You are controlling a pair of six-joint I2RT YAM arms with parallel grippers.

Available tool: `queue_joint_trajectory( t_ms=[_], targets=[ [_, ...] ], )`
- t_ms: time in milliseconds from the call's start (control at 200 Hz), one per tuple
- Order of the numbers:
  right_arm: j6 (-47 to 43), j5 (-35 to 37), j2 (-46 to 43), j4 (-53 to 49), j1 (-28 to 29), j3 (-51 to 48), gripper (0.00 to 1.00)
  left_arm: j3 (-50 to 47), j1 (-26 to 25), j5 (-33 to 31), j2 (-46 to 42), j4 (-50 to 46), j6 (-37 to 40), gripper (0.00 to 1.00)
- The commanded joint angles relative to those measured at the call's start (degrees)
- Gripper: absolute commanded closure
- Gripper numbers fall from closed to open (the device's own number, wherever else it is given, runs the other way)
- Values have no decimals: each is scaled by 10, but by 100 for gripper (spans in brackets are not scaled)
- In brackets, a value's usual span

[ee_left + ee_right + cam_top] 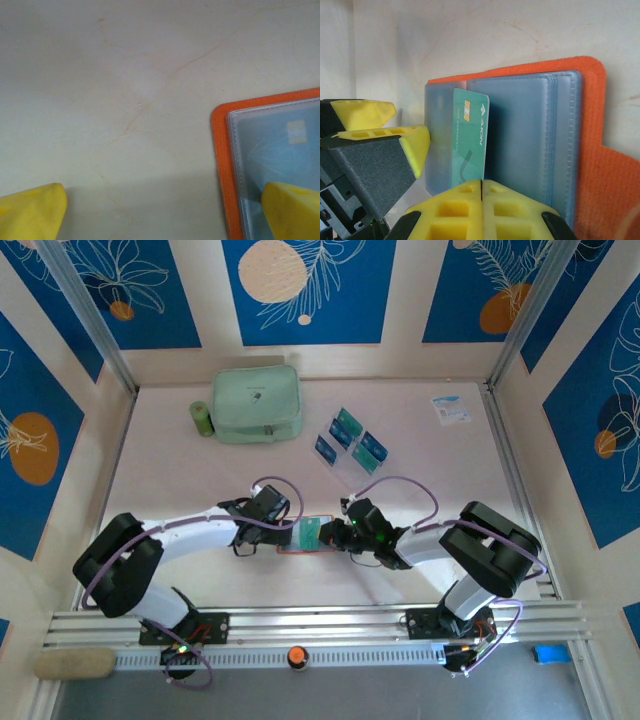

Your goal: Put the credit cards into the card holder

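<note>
The orange card holder [292,547] lies open on the table between my two grippers, its clear sleeves [530,145] facing up. My right gripper [481,192] is shut on a teal credit card [469,140], which stands on edge over the left sleeve. From above, that credit card [308,531] lies over the holder. My left gripper [162,215] is open, with one yellow fingertip [292,210] over the holder's sleeve and the other on bare table. The holder's orange rim [220,150] frames the clear sleeves. Several more credit cards [350,440] stand in a clear rack behind.
A mint-green zip pouch [257,403] sits at the back left with a small green cylinder [202,418] beside it. A white-and-blue leaflet [451,408] lies at the back right. Metal rails run along the table's sides and near edge.
</note>
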Motion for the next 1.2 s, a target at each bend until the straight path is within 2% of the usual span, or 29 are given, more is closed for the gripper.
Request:
queue_joint_trajectory(
  t_ms=[0,775,910,995,1075,1195],
  targets=[
    [-2,-10,8,-21,4,12,100,-11,-6,-9,2,-15,-5,0],
    [-14,-55,62,-63,3,68,100,-6,-6,-10,-4,-17,-3,0],
    [-56,-80,46,-142,-7,102,76,4,-5,-10,-16,-26,-3,0],
    [-91,-81,16,-213,-20,123,65,11,-3,-10,-32,-34,-7,0],
    [-118,-77,-10,-270,-30,142,61,15,0,-8,-45,-41,-11,0],
    [-152,-76,-26,-331,-38,173,62,15,8,-5,-59,-51,-21,0]
  ],
)
